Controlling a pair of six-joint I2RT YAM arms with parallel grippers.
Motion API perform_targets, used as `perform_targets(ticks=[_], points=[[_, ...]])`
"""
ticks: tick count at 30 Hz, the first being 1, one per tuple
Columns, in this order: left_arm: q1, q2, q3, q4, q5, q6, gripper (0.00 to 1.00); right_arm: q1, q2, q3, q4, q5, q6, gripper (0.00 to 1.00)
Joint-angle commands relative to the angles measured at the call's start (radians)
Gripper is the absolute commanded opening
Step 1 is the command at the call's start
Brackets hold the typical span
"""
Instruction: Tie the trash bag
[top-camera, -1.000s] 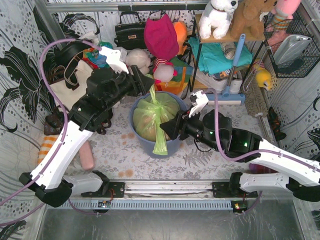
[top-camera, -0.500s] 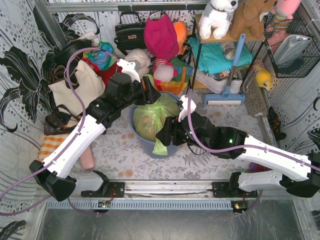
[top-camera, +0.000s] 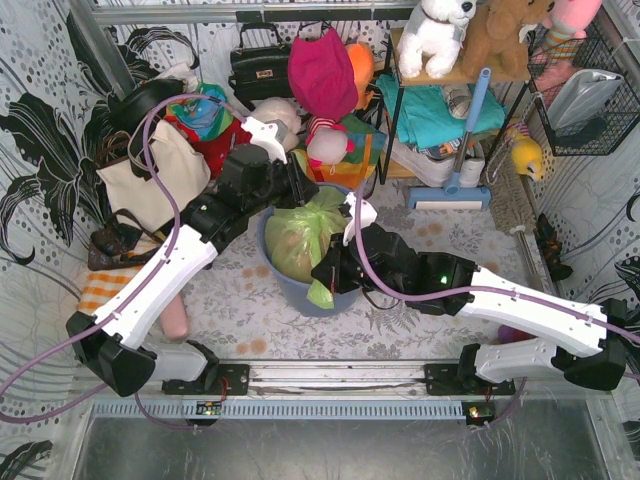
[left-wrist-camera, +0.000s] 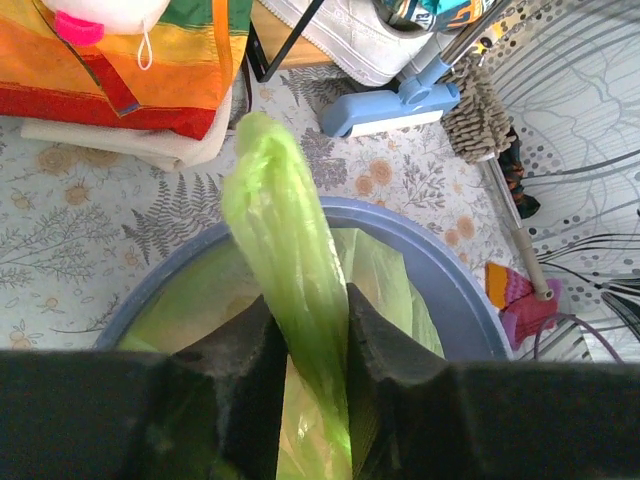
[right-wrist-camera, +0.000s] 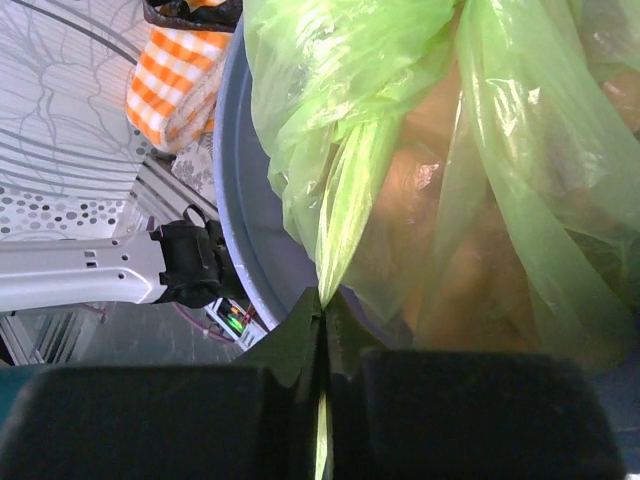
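Observation:
The lime-green trash bag (top-camera: 300, 235) sits in a blue-grey round bin (top-camera: 283, 287), with tan paper showing through it. My left gripper (top-camera: 300, 193) is at the bin's far rim, closing on a twisted upright strand of the trash bag (left-wrist-camera: 275, 200); the fingers (left-wrist-camera: 385, 340) close in on it from both sides. My right gripper (top-camera: 323, 274) is at the near rim, shut on a thin flap of the bag (right-wrist-camera: 345, 200) that tapers into the closed jaws of the right gripper (right-wrist-camera: 322, 300). The flap's tail hangs over the bin's front.
Behind the bin are a cream tote bag (top-camera: 150, 175), a black handbag (top-camera: 258, 65), plush toys and a metal shelf rack (top-camera: 440, 110). A blue broom head (left-wrist-camera: 390, 105) lies to the right. An orange checked cloth (top-camera: 95, 290) lies at the left.
The right gripper went from open to shut on the trash bag; the left gripper is still closing on it. The left arm moved down at the bin's far rim and the right arm moved down at the near rim.

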Motion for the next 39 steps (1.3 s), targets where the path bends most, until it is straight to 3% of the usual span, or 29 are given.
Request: perform_targets(ticks=[1, 3, 6, 10, 13, 22, 27, 28, 31, 32, 37, 39], points=[[0.003, 0.009, 0.033, 0.058, 0.005, 0.031, 0.26, 0.003, -0.038, 0.011, 0.034, 0.037, -0.014, 0.0], [0.007, 0.02, 0.071, 0.051, -0.004, 0.048, 0.11, 0.003, -0.058, 0.019, 0.059, 0.07, -0.041, 0.0], [0.012, 0.048, 0.185, 0.02, -0.025, 0.091, 0.02, 0.003, -0.073, 0.065, 0.131, 0.1, -0.117, 0.0], [0.014, 0.101, 0.377, -0.033, -0.036, 0.138, 0.0, 0.003, -0.054, 0.218, 0.163, 0.095, -0.229, 0.0], [0.014, 0.128, 0.422, -0.05, -0.022, 0.149, 0.0, 0.003, -0.08, 0.208, 0.205, 0.08, -0.232, 0.0], [0.017, 0.078, 0.097, 0.057, -0.01, 0.099, 0.0, 0.003, -0.211, -0.096, 0.225, 0.093, -0.078, 0.0], [0.017, 0.039, 0.021, 0.1, 0.011, 0.075, 0.0, 0.004, -0.235, -0.114, 0.239, 0.139, -0.136, 0.0], [0.017, 0.035, 0.019, 0.102, 0.01, 0.075, 0.0, 0.004, -0.239, -0.119, 0.263, 0.142, -0.187, 0.06], [0.017, 0.036, 0.029, 0.097, 0.005, 0.085, 0.0, 0.003, -0.263, -0.126, 0.318, 0.141, -0.337, 0.47], [0.018, 0.044, 0.034, 0.092, 0.005, 0.093, 0.0, 0.003, -0.274, -0.121, 0.338, 0.135, -0.388, 0.53], [0.034, 0.112, 0.062, 0.059, 0.038, 0.121, 0.0, 0.003, -0.333, -0.129, 0.385, 0.143, -0.716, 0.63], [0.038, 0.143, 0.073, 0.051, 0.059, 0.131, 0.0, 0.004, -0.357, -0.17, 0.389, 0.036, -0.899, 0.66]])
